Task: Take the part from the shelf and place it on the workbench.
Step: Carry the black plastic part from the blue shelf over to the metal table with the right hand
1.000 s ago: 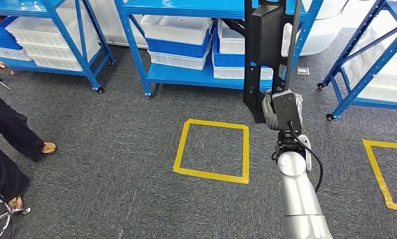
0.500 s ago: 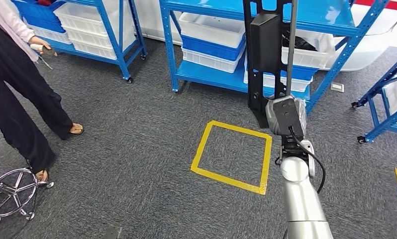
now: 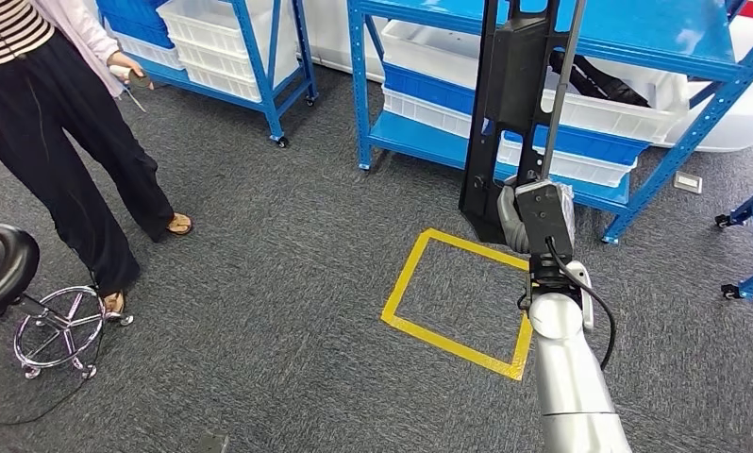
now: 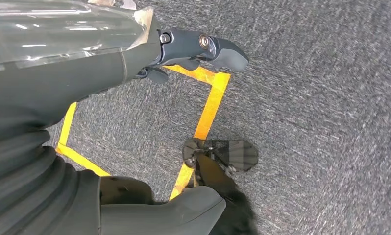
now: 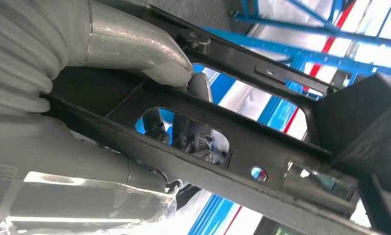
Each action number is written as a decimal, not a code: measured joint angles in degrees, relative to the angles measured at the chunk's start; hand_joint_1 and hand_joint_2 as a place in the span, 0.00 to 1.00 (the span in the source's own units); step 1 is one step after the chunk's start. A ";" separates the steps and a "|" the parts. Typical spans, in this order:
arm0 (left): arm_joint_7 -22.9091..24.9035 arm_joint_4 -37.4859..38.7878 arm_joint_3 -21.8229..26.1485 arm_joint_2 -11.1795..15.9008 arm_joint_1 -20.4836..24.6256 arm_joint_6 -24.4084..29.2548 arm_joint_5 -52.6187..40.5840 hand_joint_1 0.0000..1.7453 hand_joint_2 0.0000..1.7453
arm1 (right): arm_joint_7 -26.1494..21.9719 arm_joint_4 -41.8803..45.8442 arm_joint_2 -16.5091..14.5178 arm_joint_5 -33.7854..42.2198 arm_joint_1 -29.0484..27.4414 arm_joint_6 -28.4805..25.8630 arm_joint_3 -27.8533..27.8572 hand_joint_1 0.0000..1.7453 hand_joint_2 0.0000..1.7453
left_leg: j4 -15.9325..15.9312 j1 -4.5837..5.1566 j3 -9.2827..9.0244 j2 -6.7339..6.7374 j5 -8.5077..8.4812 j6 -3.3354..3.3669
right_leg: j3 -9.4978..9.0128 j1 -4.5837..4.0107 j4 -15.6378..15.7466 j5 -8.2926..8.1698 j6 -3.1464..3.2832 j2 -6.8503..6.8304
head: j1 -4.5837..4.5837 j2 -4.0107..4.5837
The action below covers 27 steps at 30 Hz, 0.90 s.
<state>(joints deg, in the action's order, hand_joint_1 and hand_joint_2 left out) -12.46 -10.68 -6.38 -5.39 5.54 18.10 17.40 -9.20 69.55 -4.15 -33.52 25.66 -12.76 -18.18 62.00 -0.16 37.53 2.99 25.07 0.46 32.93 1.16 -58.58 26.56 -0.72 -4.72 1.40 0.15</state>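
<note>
black metal part carried upright in the right hand, no surface to set it on in view.

silver right arm (image 3: 569, 377) rises from below and the right hand (image 3: 535, 215) holds the part (image 3: 507, 104) at its lower end, thumb and fingers (image 5: 199, 88) closed around a flat bar of the frame; the left hand (image 4: 203, 46) hangs over the carpet with its fingers slack and nothing in them. the part is a long, slotted black frame with a boxy block near its top and a thin rod alongside, standing tall above the grip, so it looks top-heavy: a sway or turn could lever it round in the hand, or swing its top into the blue shelf (image 3: 561, 24) just behind. to the left of the yellow floor square (image 3: 460, 290), a person (image 3: 61, 123) stands close enough to matter.
</note>
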 joint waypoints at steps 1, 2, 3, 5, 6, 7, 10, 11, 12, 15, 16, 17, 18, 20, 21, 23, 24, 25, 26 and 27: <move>-0.04 -0.01 0.01 0.02 0.08 0.01 0.00 0.00 1.00 | -0.01 -0.02 -0.07 0.01 0.13 0.00 0.01 1.00 1.00 | -2.31 0.26 -1.20 0.89 -0.52 0.25 | -0.02 -0.20 0.01 0.07 -0.15 -0.47 | -0.06 0.00; -0.08 -0.01 0.02 0.02 0.13 0.01 0.00 0.00 1.00 | -0.02 -0.04 -0.12 0.01 0.23 0.00 0.00 1.00 1.00 | -3.33 0.54 -1.61 1.29 -0.55 0.46 | -0.08 -0.39 0.05 0.15 -0.37 -0.99 | -0.12 0.00; -0.11 0.00 0.04 0.02 0.14 0.03 0.00 0.00 1.00 | -0.02 -0.08 -0.17 0.02 0.29 0.00 -0.01 1.00 1.00 | -3.35 0.74 -1.46 0.52 -0.60 0.69 | -0.21 -0.50 0.17 0.21 -0.67 -1.57 | -0.21 0.00; -0.14 0.01 0.09 -0.01 0.02 0.07 0.02 0.00 1.00 | -0.09 -0.13 -0.31 0.04 0.33 0.00 -0.03 1.00 1.00 | -3.91 0.69 -1.67 -0.86 -1.01 1.45 | -0.30 -0.57 -0.07 0.64 -1.26 -1.67 | -0.30 0.00; -0.16 0.01 0.15 -0.01 -0.02 0.12 0.05 0.00 1.00 | -0.20 -0.14 -0.37 0.08 0.40 0.01 -0.03 1.00 1.00 | -4.22 0.57 -1.85 -1.50 -1.32 1.92 | 0.12 -0.54 -1.21 1.39 -1.34 -0.59 | -0.35 0.00; -0.20 0.01 0.28 -0.02 0.01 0.17 0.10 0.00 1.00 | -0.34 -0.16 -0.38 0.14 0.44 0.01 -0.04 1.00 1.00 | -4.49 0.42 -2.02 -2.16 -1.59 2.31 | 1.18 -0.50 -3.61 2.64 -1.21 0.97 | -0.44 0.00; -0.31 0.01 0.63 -0.04 0.08 0.24 0.36 0.00 1.00 | -0.67 -0.54 -0.12 0.37 0.46 0.08 -0.06 1.00 1.00 | -4.52 0.43 -1.88 -4.59 -1.84 2.73 | 6.45 -0.39 -14.44 6.71 -0.67 4.20 | -0.69 0.00; -0.33 0.01 0.68 -0.07 0.00 0.22 0.47 0.00 1.00 | -0.73 -0.76 -0.04 0.45 0.47 0.12 -0.05 1.00 1.00 | -4.50 0.47 -1.87 -5.51 -1.86 2.75 | 7.36 -0.42 -15.95 6.83 -0.87 4.44 | -0.70 0.00; -0.33 0.02 0.72 -0.07 -0.10 0.22 0.57 0.00 1.00 | -0.82 -0.95 -0.01 0.53 0.53 0.16 -0.06 1.00 1.00 | -4.46 0.51 -1.89 -6.42 -1.87 2.76 | 7.15 -0.45 -15.11 6.00 -1.23 4.61 | -0.73 0.00; -0.40 0.02 0.87 -0.03 -0.23 0.21 0.68 0.00 1.00 | -1.31 -1.35 0.01 1.26 1.15 0.17 -0.07 1.00 1.00 | -4.06 0.62 -1.79 -8.82 -1.83 2.56 | 2.37 -0.23 -3.96 1.07 -2.10 7.01 | -0.76 0.00; -0.42 0.02 0.93 -0.01 -0.24 0.18 0.66 0.00 1.00 | -1.52 -1.44 -0.02 1.64 1.41 0.16 -0.08 1.00 1.00 | -3.91 0.68 -1.60 -9.41 -1.82 2.34 | 1.18 -0.15 -1.27 0.11 -2.01 7.79 | -0.77 0.00; -0.43 0.02 0.97 -0.01 -0.29 0.13 0.64 0.00 1.00 | -1.72 -1.51 -0.07 2.01 1.61 0.15 -0.09 1.00 1.00 | -3.83 0.68 -1.38 -9.93 -1.85 2.05 | 0.62 -0.20 0.06 -0.30 -1.76 8.27 | -0.75 0.00; -0.43 0.03 1.01 0.00 -0.36 0.07 0.62 0.00 1.00 | -1.85 -1.55 -0.13 2.32 1.76 0.15 -0.09 1.00 1.00 | -3.84 0.65 -1.19 -10.43 -1.94 1.69 | 0.53 -0.33 0.21 -0.36 -1.41 7.89 | -0.76 0.00; -0.36 0.03 1.07 0.13 -0.59 -0.01 0.54 0.00 1.00 | -1.94 -1.56 -0.30 2.77 2.06 0.15 -0.09 1.00 1.00 | -3.67 0.53 -0.78 -10.62 -1.93 1.08 | 0.25 -0.01 0.53 -0.66 -0.73 6.69 | -0.76 0.00; -0.31 0.03 1.08 0.18 -0.67 -0.01 0.43 0.00 1.00 | -1.96 -1.56 -0.43 2.94 2.25 0.15 -0.09 1.00 1.00 | -2.67 0.56 -0.27 -9.45 -1.27 0.75 | 0.05 0.23 0.72 -0.76 -0.30 6.07 | -0.56 0.00; -0.18 0.03 1.09 0.18 -0.67 -0.05 0.17 0.00 1.00 | -1.99 -1.56 -0.60 3.20 2.58 0.13 -0.06 1.00 1.00 | 2.54 0.39 2.28 -5.80 1.61 0.01 | -0.24 0.35 0.95 -0.75 0.35 4.86 | -0.06 0.00; -0.11 0.03 1.09 0.20 -0.62 -0.07 0.06 0.00 1.00 | -2.01 -1.56 -0.64 3.28 2.62 0.10 -0.02 1.00 1.00 | 6.32 0.10 4.22 -4.47 3.39 -0.40 | -0.28 0.30 0.96 -0.65 0.61 4.20 | 0.17 0.00; -0.02 0.04 1.09 0.19 -0.61 -0.08 0.01 0.00 1.00 | -2.01 -1.56 -0.62 3.32 2.62 0.07 0.02 1.00 1.00 | 9.72 -0.27 6.03 -3.81 4.63 -0.78 | -0.30 0.25 0.95 -0.58 0.68 3.52 | 0.18 0.00; 0.06 0.04 1.09 0.17 -0.64 -0.09 -0.04 0.00 1.00 | -2.01 -1.55 -0.60 3.35 2.60 0.05 0.04 1.00 1.00 | 11.68 -0.65 7.15 -3.44 5.00 -1.13 | -0.31 0.24 0.94 -0.52 0.73 2.83 | 0.19 0.00; 0.14 0.04 1.09 0.17 -0.66 -0.08 -0.10 0.00 1.00 | -2.01 -1.54 -0.61 3.36 2.59 0.04 0.05 1.00 1.00 | 11.61 -0.99 7.20 -3.15 4.38 -1.42 | -0.35 0.28 0.93 -0.44 0.70 2.17 | 0.21 0.00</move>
<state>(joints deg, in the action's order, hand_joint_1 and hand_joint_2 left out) -12.32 -10.63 -5.29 -5.22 4.88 18.02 17.29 -11.21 68.01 -4.76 -30.16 28.26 -12.72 -18.13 73.61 -1.16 44.73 -0.16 29.44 -0.96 32.58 1.44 -57.65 26.12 -0.02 -2.55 1.61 0.15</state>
